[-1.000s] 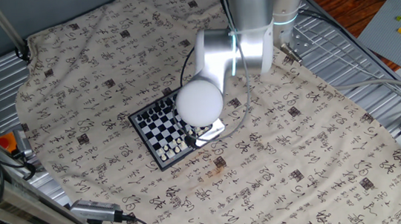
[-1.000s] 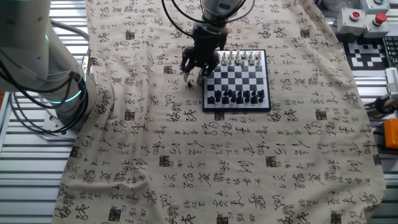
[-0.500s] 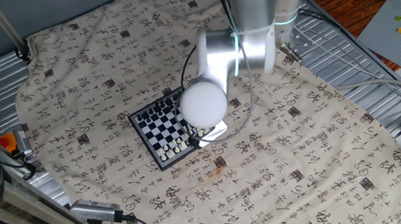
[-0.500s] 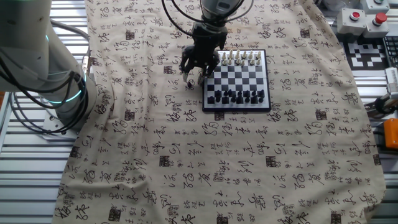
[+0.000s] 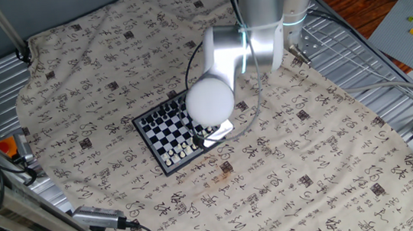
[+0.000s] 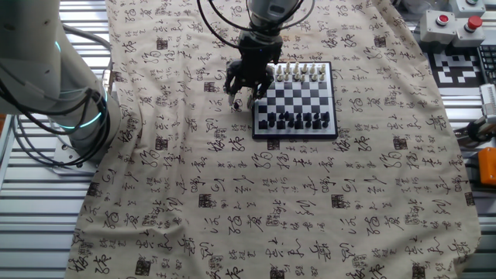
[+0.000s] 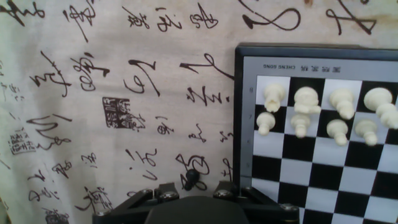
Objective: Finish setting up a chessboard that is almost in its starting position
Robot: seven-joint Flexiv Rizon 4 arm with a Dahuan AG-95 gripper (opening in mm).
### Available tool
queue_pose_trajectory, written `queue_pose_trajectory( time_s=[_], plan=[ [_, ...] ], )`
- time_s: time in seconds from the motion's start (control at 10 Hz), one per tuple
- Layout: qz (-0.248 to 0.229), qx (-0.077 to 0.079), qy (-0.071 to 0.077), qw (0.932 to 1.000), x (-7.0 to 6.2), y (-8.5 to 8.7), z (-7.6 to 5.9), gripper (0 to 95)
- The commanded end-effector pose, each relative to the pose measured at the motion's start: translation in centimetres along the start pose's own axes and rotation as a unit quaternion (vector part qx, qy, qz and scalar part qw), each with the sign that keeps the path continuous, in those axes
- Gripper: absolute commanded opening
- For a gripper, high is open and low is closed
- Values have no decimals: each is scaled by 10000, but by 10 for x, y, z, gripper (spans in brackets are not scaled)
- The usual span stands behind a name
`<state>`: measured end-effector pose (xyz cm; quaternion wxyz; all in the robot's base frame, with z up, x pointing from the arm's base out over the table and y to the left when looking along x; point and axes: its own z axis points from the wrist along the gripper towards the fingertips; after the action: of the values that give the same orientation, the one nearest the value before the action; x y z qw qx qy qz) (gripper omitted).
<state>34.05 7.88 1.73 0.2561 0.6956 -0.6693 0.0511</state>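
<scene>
Your gripper [image 6: 246, 88] hangs released, fingers spread and grasping nothing, just off the corner of the one black-and-white magnetic chessboard [image 6: 295, 96]. One small black chess piece [image 7: 193, 179] stands on the calligraphy-print cloth [image 6: 232, 194] covering the worktop, just beside the board's edge. The hand view shows eight cream-white chess pieces [image 7: 306, 99] in two rows of four.

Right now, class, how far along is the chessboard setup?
Mostly done: white pieces and black pieces stand in rows on the chessboard. In hand: the gripper hovers beside the chessboard over a small dark piece on the cloth. Left: grasping and placing it.
</scene>
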Motion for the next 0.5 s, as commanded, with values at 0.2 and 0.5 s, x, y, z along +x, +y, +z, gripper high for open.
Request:
queue_pose_trajectory(
  time_s=[0.2, 0.5],
  plan=[
    [82, 74, 18, 9999, -2, 0, -1, 380],
    [143, 158, 35, 9998, 1, 0, -1, 380]
  ],
)
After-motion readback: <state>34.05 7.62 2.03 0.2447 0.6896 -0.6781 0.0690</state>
